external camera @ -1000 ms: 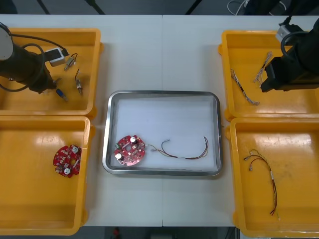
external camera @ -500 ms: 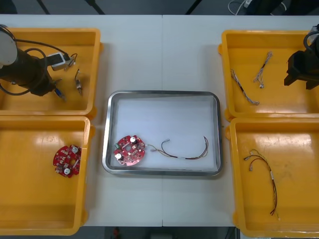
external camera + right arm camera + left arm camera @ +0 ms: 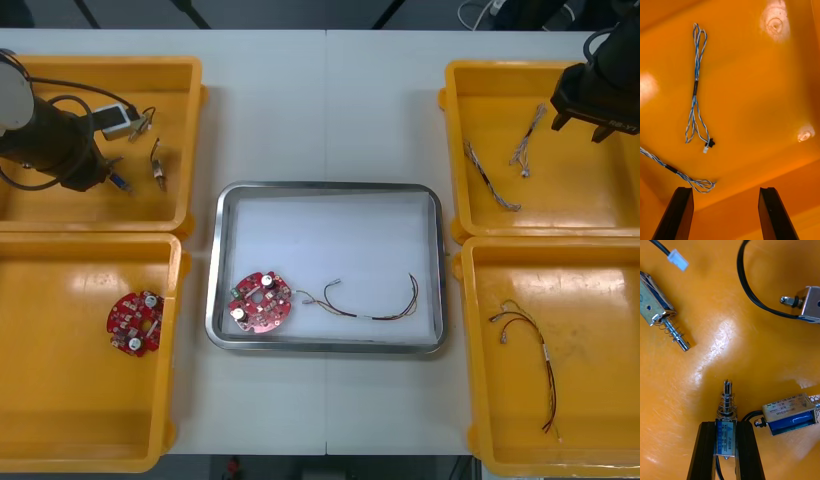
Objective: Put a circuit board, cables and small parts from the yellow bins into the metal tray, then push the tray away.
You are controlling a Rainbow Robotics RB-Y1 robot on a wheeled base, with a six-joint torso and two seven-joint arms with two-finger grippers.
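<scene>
Small part in hand: my left gripper [image 3: 726, 425], low in the far left yellow bin [image 3: 60, 205], has its fingers clenched on a small metal part [image 3: 726, 435], whose spring end pokes out beyond the tips. Three other small metal parts [image 3: 790, 420] lie close around it. Over the last second this arm barely shifted. My right gripper [image 3: 725, 191] swung from the middle of the far right yellow bin [image 3: 570, 195] toward its far corner. It hangs there with fingers released and wide apart above two twisted blue and white cables [image 3: 695, 88]. The metal tray [image 3: 325, 186] at the centre of the counter [image 3: 325, 110] already holds a round red circuit board [image 3: 260, 301] and a red and yellow cable [image 3: 370, 305]. I judge the small part and a blue and white cable remain before the push. From above, the left fingers sit hidden under the arm and the right arm is cut by the frame edge. I cannot tell whether the gripped part has left the bin floor.
</scene>
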